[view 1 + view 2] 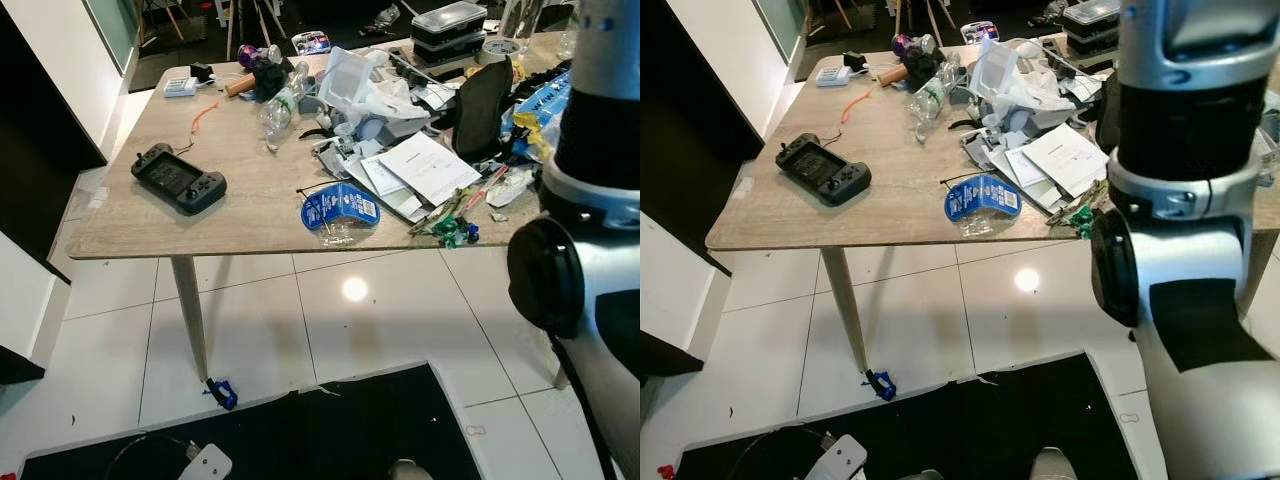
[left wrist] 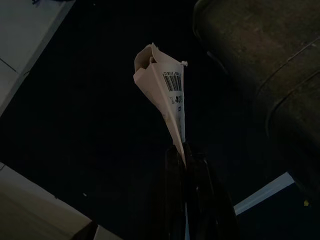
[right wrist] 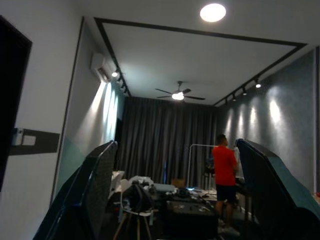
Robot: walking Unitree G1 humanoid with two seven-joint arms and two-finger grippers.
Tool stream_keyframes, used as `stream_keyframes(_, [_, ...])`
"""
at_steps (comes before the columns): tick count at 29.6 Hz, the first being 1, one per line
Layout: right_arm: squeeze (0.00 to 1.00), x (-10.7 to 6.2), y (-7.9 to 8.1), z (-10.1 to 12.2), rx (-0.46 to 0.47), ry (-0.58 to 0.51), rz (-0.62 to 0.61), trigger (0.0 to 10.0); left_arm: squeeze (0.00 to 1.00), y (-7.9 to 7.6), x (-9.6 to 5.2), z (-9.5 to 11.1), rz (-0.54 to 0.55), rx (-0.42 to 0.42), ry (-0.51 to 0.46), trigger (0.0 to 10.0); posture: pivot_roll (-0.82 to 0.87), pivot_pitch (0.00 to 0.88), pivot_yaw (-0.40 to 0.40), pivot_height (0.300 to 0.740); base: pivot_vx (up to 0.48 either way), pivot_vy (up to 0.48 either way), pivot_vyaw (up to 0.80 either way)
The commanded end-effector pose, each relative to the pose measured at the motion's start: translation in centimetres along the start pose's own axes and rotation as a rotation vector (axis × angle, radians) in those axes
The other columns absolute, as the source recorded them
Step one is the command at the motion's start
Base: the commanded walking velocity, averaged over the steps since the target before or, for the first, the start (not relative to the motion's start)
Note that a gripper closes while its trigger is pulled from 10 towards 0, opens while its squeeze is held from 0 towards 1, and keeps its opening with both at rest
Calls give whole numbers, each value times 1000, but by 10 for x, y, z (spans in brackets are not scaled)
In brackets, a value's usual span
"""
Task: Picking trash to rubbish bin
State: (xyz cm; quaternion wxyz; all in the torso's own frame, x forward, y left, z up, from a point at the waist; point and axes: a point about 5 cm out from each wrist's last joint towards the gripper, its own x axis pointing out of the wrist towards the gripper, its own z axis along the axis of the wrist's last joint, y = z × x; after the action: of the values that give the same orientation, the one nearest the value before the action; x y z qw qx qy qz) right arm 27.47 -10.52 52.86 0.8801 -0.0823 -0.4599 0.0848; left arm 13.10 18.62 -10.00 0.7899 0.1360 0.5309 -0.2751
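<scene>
In the left wrist view my left gripper (image 2: 183,149) is shut on a folded white paper scrap (image 2: 165,90) with a barcode, held over a dark floor. A dark rounded shape (image 2: 265,75) lies beside it; I cannot tell whether it is the bin. My right arm (image 1: 600,150) is raised at the right of the table. In the right wrist view my right gripper (image 3: 176,141) points up toward the ceiling, open with nothing between its fingers. More trash lies on the wooden table (image 1: 250,200): a crushed blue plastic wrapper (image 1: 340,208) near the front edge and a clear bottle (image 1: 280,105).
The table also holds a black game console (image 1: 178,178), loose papers (image 1: 425,165), plastic bags and stacked boxes (image 1: 450,25). A slanted table leg (image 1: 190,315) stands on white tiles, with a black mat (image 1: 300,430) in front. A person in a red shirt (image 3: 225,175) stands far off.
</scene>
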Motion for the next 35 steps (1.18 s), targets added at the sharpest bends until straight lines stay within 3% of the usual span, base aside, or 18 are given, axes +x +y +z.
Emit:
stream_keyframes(1, [0,-2,5,7,-1,-24,15,10000,0,-25,7,-2,-109,0,-1,10000,-98,123,118,740,0,0,0])
stream_keyframes(4, [0,-4,5,3,-1,-1,2,10000,0,-25,7,-3,-116,17,6,10000,-98,123,118,740,0,0,0])
stream_keyframes(8, [0,-12,-3,-20,-35,48,-29,10000,0,-24,6,-2,-114,15,1,10000,-98,123,118,740,0,0,0])
stream_keyframes(10, [0,-27,-22,-43,-38,102,-94,10000,0,-24,6,-3,-113,13,0,10000,-89,125,116,740,0,0,0])
stream_keyframes(11, [0,-46,-40,-61,-14,122,-114,10000,0,-24,6,-3,-106,3,-3,10000,-89,125,116,740,0,0,0])
stream_keyframes(13, [0,-34,-44,-62,106,89,-33,10000,0,-23,6,-4,-102,-7,-4,10000,-89,125,116,740,0,0,0])
stream_keyframes(14, [0,-38,-50,-65,191,69,15,10000,0,-23,5,-6,-103,-11,-2,10000,-86,126,113,740,0,0,0])
stream_keyframes(16, [0,-43,-54,-67,245,53,45,10000,0,-24,5,-7,-103,-13,0,10000,-86,126,113,740,0,0,0])
stream_keyframes(18, [0,-89,-60,-86,471,64,218,10000,0,-25,4,-12,-111,-16,14,10000,-86,126,110,740,0,0,0])
stream_keyframes(19, [0,-108,-60,-92,524,71,283,10000,0,-26,4,-14,-113,-16,19,10000,-86,126,110,740,0,0,0])
stream_keyframes(21, [0,-170,-39,-118,612,207,505,10000,0,-27,3,-18,-120,-17,32,10000,-85,125,111,740,0,0,0])
stream_keyframes(23, [0,-199,-25,-129,654,298,597,10000,0,-26,3,-19,-122,-15,36,10000,-87,122,113,740,0,0,0])
stream_keyframes(26, [0,-226,-8,-145,702,406,626,10000,0,-25,2,-20,-122,-12,40,10000,-89,123,117,740,0,0,0])
stream_keyframes(28, [0,-247,8,-162,702,554,673,10000,0,-23,2,-20,-120,-7,42,10000,-91,121,116,740,0,0,0])
stream_keyframes(29, [0,-247,8,-162,702,554,673,10000,0,-23,2,-20,-120,-7,42,10000,-91,121,116,740,0,0,0])
stream_keyframes(30, [0,-257,14,-172,694,625,688,10000,0,-23,2,-19,-119,-5,41,10000,-94,118,115,740,0,0,0])
stream_keyframes(33, [0,-286,30,-208,577,866,697,10000,0,-22,2,-18,-116,-1,37,10000,-94,118,115,740,0,0,0])
stream_keyframes(35, [0,-298,38,-221,508,950,703,10000,0,-22,2,-17,-114,1,33,10000,-94,118,115,740,0,0,0])
